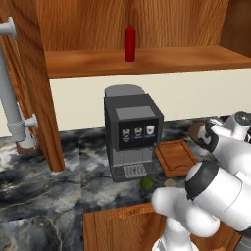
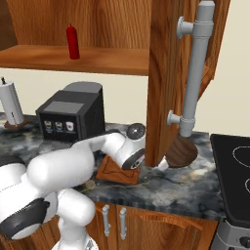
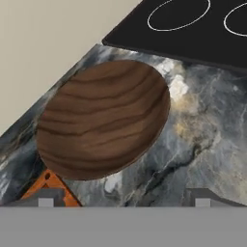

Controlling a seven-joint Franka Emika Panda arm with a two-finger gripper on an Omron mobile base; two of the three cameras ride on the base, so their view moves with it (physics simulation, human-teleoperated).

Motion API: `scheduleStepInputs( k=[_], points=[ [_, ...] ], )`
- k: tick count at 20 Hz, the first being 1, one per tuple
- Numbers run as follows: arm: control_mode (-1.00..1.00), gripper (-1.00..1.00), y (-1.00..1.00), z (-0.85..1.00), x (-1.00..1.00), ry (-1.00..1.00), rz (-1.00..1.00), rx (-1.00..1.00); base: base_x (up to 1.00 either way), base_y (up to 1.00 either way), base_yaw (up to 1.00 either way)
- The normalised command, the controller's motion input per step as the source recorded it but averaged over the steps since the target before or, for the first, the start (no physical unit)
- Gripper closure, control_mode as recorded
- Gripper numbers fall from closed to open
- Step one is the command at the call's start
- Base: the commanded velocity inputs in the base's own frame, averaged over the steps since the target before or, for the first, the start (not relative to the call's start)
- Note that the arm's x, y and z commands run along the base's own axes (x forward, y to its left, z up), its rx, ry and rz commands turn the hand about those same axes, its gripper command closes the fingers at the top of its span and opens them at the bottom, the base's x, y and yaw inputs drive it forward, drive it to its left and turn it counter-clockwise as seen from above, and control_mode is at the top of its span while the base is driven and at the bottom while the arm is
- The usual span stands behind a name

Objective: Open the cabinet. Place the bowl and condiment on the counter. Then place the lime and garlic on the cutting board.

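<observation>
- The cabinet [image 1: 44,93] was seen with its doors swung open; the condiment [image 1: 130,43], a slim red squeeze bottle, stood upright on the shelf, well above the counter [image 1: 29,181].
- The bowl [image 3: 103,118] was seen resting on the dark marble between the cutting board [image 1: 176,157] and the black cooktop [image 2: 234,171], partly behind the right cabinet door in the right base view.
- The gripper [image 3: 124,200] was held just above the bowl with its fingers spread wide and nothing between them; the tips stood apart from the rim.
- The lime [image 1: 146,183] and the pale garlic [image 1: 170,183] lay near the counter's front edge, just before the coffee machine [image 1: 132,135] and off the board.
- The bowl was judged stiff, light and smooth, best taken by its thin rim.
- The bottle was judged light, slightly yielding and easily toppled; a hold across its mid-body would suit.
- The lime and garlic were judged small, firm and liable to roll; each would be pinched across its widest part.
</observation>
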Motion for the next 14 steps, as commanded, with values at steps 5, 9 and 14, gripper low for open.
scheduleStepInputs(
  k=[5, 9, 14],
  points=[
    [-1.0, -1.0, 0.46, 0.13, -0.37, -0.04, 0.08, -0.19, 0.0, 0.0, 0.0],
    [-1.0, -1.0, 0.44, 0.43, -0.39, -0.19, 0.0, -0.28, 0.0, 0.0, 0.0],
    [-1.0, -1.0, 0.39, 0.85, -0.24, -0.06, 0.01, -0.21, 0.0, 0.0, 0.0]
  ],
)
